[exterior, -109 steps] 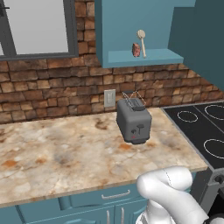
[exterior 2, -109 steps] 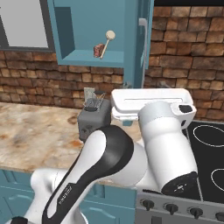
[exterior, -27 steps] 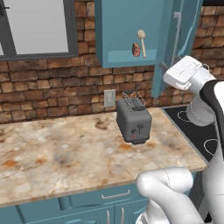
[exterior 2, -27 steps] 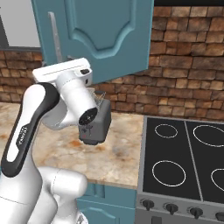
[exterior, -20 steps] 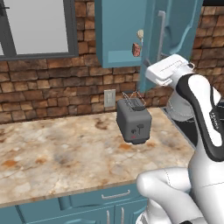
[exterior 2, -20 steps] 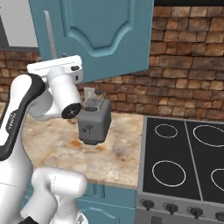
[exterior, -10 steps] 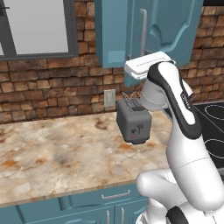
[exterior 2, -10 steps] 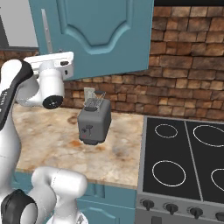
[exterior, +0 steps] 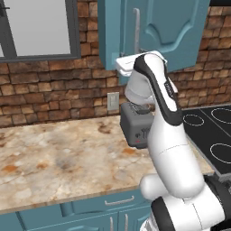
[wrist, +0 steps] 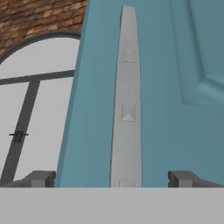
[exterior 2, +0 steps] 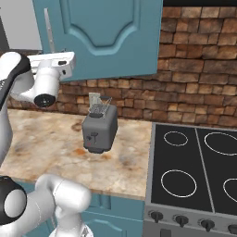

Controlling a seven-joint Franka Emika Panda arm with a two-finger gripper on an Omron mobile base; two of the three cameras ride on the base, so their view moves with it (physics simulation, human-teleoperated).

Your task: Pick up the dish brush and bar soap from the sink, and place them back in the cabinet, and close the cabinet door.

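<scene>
The teal cabinet door (exterior: 169, 25) with its arched moulding lies across the front of the cabinet (exterior: 108, 40). My gripper (exterior: 131, 61) is open and sits just below the door's slim silver handle (exterior: 135, 29), at the door's lower left corner. In the hand view the handle (wrist: 127, 100) runs straight up between my spread fingertips (wrist: 41, 178), with nothing held. From the right base view the gripper (exterior 2: 54, 56) is under the door (exterior 2: 106, 32) near its handle (exterior 2: 47, 30). The dish brush and bar soap are hidden behind the door. The sink is out of view.
A dark grey toaster (exterior: 135, 128) stands on the marbled counter (exterior: 58, 153) under the cabinet, against the brick wall. A black stove top (exterior 2: 199, 166) lies to the right. A window (exterior: 36, 27) is left of the cabinet. Low teal drawers (exterior: 103, 203) run under the counter.
The arm has swung left with the door, which has nearly closed over the cabinet opening. The brush and soap, visible earlier, are now covered.
</scene>
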